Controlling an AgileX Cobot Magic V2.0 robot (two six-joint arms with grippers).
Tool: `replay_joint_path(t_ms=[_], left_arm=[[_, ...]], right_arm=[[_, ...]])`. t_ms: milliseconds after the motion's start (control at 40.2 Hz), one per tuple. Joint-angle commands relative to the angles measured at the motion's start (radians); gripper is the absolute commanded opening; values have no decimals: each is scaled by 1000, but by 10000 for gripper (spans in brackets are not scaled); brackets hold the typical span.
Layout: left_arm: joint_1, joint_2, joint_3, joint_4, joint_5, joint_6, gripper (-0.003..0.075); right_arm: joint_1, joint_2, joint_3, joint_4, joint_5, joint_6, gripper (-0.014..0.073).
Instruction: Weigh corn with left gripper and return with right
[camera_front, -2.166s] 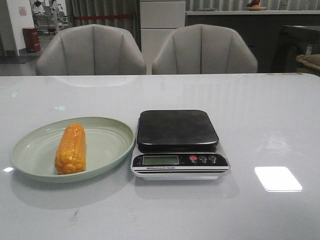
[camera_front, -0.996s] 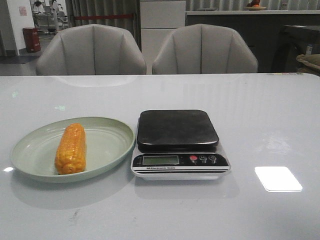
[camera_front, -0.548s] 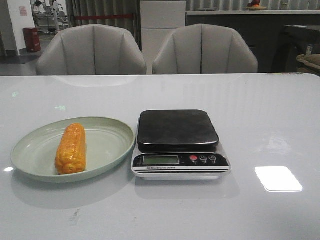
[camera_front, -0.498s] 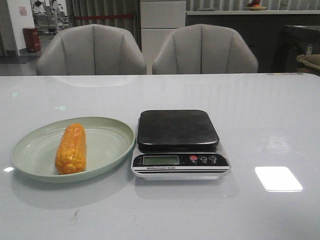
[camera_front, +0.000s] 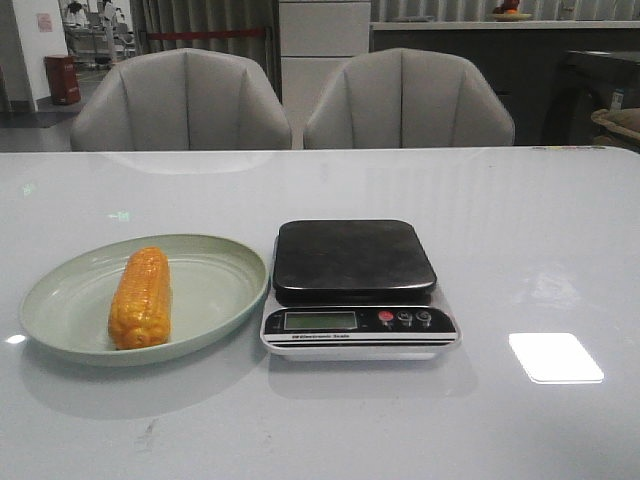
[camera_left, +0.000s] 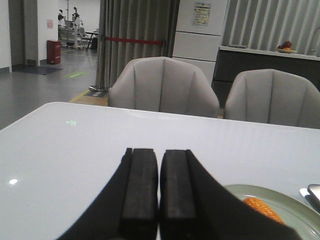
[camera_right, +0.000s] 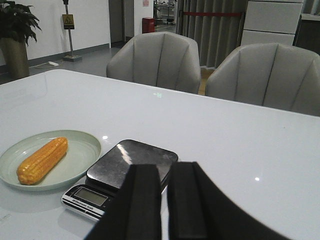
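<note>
With the corn (camera_front: 140, 297) lying lengthwise in the pale green plate (camera_front: 225, 300) beside the kitchen scale (camera_front: 355, 285), both the left gripper (camera_left: 151, 187) and right gripper (camera_right: 161, 200) hung nearly closed and empty, so the left needed to open wide and grasp the cob across its middle.

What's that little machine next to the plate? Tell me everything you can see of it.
It is a kitchen scale, sitting flat on the white table. Its dark, shiny, rounded-square platform looks like metal and has nothing on it. The front panel is silvery, with a small display and three round buttons, one of them red. Its left edge sits right beside the plate rim; actual contact is unclear. The corn lies on the plate, not on the scale.
</note>
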Motion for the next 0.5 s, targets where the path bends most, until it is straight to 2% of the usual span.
replay_joint_path(t_ms=[0,199,473], left_arm=[[-48,-21,0,-9,-81,-2,132],[-150,-21,0,-9,-81,-2,132],[-167,-21,0,-9,-81,-2,132]], right_arm=[[-5,8,-27,12,-66,-9,213],[-5,8,-27,12,-66,-9,213],[-5,8,-27,12,-66,-9,213]])
